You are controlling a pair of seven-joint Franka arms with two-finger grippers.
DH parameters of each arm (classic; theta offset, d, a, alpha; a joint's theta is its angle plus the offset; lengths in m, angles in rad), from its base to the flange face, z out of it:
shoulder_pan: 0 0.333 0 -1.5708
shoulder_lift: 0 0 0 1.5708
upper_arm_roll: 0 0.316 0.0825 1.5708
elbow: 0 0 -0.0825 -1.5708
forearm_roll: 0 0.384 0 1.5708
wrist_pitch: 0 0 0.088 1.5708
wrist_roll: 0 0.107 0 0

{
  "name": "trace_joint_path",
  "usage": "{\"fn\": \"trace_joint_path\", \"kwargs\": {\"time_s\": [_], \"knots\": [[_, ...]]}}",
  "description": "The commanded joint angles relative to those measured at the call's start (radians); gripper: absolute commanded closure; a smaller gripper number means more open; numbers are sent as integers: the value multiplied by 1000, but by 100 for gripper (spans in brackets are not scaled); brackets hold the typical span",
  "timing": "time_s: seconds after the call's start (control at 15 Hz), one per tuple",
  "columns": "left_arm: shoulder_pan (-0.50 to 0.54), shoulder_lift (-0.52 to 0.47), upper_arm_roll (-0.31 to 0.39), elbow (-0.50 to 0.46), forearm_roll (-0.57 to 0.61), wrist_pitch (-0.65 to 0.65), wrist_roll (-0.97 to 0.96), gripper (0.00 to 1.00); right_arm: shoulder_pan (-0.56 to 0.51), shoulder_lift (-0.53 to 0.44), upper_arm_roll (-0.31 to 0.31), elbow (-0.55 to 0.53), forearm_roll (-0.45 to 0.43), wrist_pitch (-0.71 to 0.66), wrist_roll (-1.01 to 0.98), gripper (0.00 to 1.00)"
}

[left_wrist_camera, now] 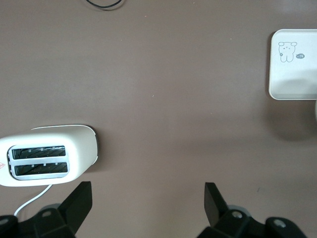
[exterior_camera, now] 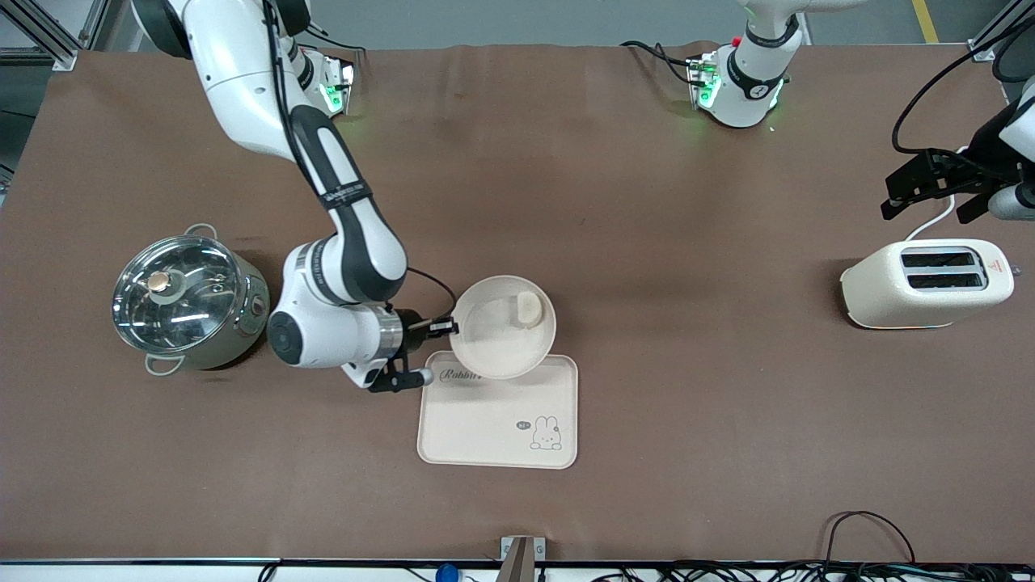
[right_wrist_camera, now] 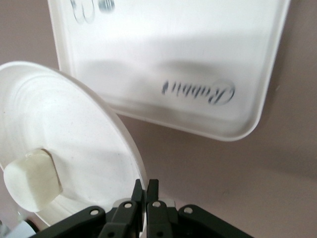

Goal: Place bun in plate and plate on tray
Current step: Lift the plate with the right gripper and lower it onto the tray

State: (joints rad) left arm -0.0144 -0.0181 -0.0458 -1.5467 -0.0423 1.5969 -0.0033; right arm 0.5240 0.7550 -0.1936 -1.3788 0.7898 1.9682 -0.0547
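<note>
Bun (exterior_camera: 529, 309) sits inside the plate (exterior_camera: 493, 343), close to the raised rim on the side toward the left arm's end of the table (exterior_camera: 647, 202). The right pincer (exterior_camera: 443, 327) is clamped on the plate rim at the side toward the right arm's end, holding the plate above the tray's (exterior_camera: 485, 424) edge farther from the front camera, overlapping the "Rabbit" lettering.

Risks, as judged:
- The grip is on 1 thin edge only. In the right wrist view the plate appears tilted, with the bun (right_wrist_camera: 32, 181) lying low against the rim. More tilt could roll it out.
- The plate now overhangs the tray edge. Released here, it could land half on the tray lip and tip.
- A slip at the rim would drop both.

Surroundings: a lidded steel pot (exterior_camera: 187, 301) stands near the right arm's elbow; a sweep of that arm could strike it. A toaster (exterior_camera: 926, 283) stands toward the left arm's end, well apart. The left pincer (left_wrist_camera: 147, 201) waits over the table near the toaster, fingers spread, holding nothing. Nothing obstructs the tray surface.
</note>
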Motion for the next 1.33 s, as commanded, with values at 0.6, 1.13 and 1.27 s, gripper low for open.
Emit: {"fn": "trace_joint_path", "kwargs": {"time_s": [0.6,1.13,1.27], "knots": [[22,20,0,19,-5,-5,8,0,-45,297,16,374,25,234,148,99],[19,15,-8,17,-7,-12,-14,0,-47,328,16,359,20,190,148,98],[21,15,-8,14,-7,-14,-14,0,-47,328,16,359,16,153,148,96]]}}
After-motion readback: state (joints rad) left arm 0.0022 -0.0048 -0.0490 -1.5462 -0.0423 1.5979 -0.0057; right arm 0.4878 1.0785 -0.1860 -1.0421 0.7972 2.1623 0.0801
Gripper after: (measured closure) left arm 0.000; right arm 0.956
